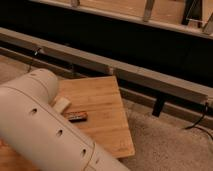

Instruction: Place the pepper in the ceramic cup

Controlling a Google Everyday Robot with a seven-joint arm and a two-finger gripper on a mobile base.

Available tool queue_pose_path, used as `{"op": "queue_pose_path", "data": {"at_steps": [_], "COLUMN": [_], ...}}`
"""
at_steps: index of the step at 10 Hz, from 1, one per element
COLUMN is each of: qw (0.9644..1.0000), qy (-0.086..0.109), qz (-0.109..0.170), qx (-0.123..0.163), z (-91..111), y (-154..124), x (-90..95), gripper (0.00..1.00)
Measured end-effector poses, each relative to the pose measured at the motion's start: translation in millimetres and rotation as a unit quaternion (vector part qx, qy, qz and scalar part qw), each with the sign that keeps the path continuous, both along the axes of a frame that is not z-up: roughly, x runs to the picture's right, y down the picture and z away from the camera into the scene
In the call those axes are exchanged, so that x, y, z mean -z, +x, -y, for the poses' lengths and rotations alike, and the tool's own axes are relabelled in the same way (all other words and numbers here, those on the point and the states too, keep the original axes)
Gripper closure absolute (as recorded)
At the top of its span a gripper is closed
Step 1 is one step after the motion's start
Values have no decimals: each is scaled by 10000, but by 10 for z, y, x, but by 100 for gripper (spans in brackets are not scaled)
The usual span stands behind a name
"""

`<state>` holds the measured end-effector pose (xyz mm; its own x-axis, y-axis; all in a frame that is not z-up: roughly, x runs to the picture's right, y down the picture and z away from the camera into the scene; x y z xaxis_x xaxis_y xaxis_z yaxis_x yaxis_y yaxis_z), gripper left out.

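Observation:
The pepper and the ceramic cup are out of view. My gripper is not in view either; only the big pale arm segment (pixel 45 127) with round holes fills the lower left. It hides most of the left part of a wooden board (pixel 102 107) lying on the floor.
A small dark flat object (pixel 76 117) and a pale wooden block (pixel 61 104) lie on the board next to the arm. A long grey rail (pixel 125 70) runs across behind, with dark panels above. A black cable (pixel 202 122) lies at right on speckled floor (pixel 170 145).

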<state>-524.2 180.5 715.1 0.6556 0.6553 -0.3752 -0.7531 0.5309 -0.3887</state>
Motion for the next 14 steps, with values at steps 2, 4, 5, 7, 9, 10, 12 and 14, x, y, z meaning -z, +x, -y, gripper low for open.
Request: {"op": "queue_pose_path", "data": {"at_steps": [2,4,5,7,9,10,12,14], "qw": [9987,9954,9936,9893,9852,9819,9741,9659], "qy": [373,732,872,1138,1350,1503,1820,2103], "qz": [77,143,195,270,259,192,-51,-292], "qx": [-337,-599,-691,-868,-1029,-1134,-1339,-1484], "z": [508,958,1122,1412,1621,1742,1940,2071], "y": [42,156,204,330,472,595,871,1079], "x": [275,610,761,1035,1187,1237,1190,1012], "gripper": [100,100,100,100,100,100,100,100]}}
